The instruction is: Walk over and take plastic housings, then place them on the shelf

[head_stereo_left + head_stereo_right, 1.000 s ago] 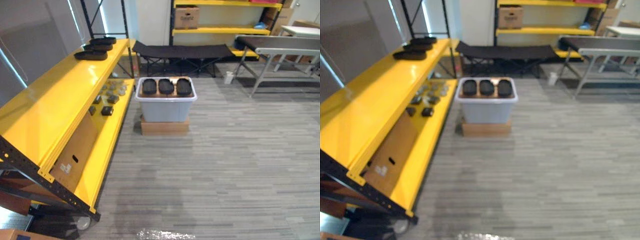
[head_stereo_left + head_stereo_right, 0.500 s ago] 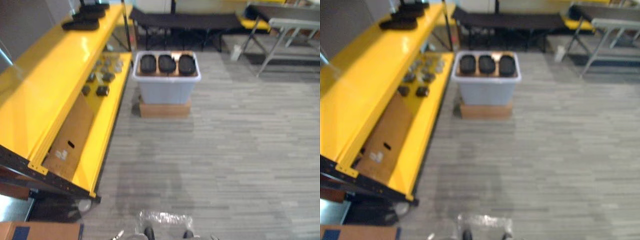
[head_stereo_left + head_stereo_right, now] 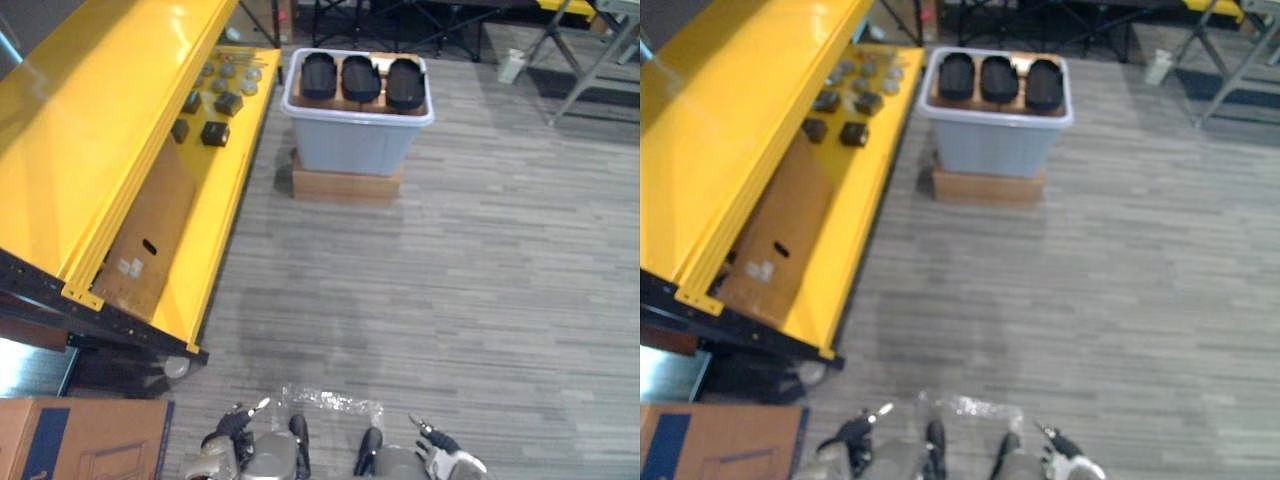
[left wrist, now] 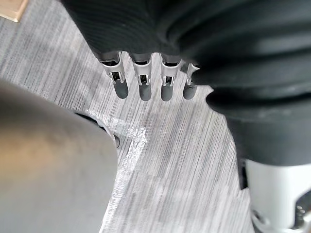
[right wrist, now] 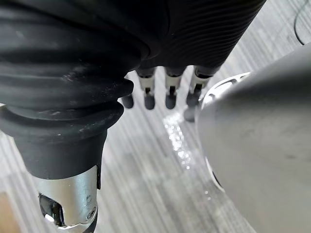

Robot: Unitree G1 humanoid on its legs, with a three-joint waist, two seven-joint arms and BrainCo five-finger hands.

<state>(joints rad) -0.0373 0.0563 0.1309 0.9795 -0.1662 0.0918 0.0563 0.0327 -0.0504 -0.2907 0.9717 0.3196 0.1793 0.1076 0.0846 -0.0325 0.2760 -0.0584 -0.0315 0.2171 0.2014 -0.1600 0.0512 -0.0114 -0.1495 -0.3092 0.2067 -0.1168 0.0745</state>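
Observation:
Three black oval plastic housings (image 3: 362,78) lie side by side in a pale grey bin (image 3: 355,145) on the floor ahead, beside the end of the yellow shelf (image 3: 90,120). The bin rests on a flat brown box (image 3: 345,186). My left hand (image 3: 232,432) hangs low at the near edge of the eye views, far from the bin. In the left wrist view its fingers (image 4: 142,82) point straight down at the floor and hold nothing. My right hand (image 3: 440,452) hangs on the other side, its fingers (image 5: 167,90) relaxed and empty too.
The shelf's lower yellow level (image 3: 215,210) carries several small dark parts (image 3: 214,133) and a leaning cardboard sheet (image 3: 145,240). A cardboard box (image 3: 80,440) sits at the near left. Grey table legs (image 3: 590,50) and a white cup (image 3: 511,66) stand at the far right.
The camera has tipped downward and moved closer to the bin, so the whole scene has shifted. Both hands now show at the near edge. The housings and bin have not moved.

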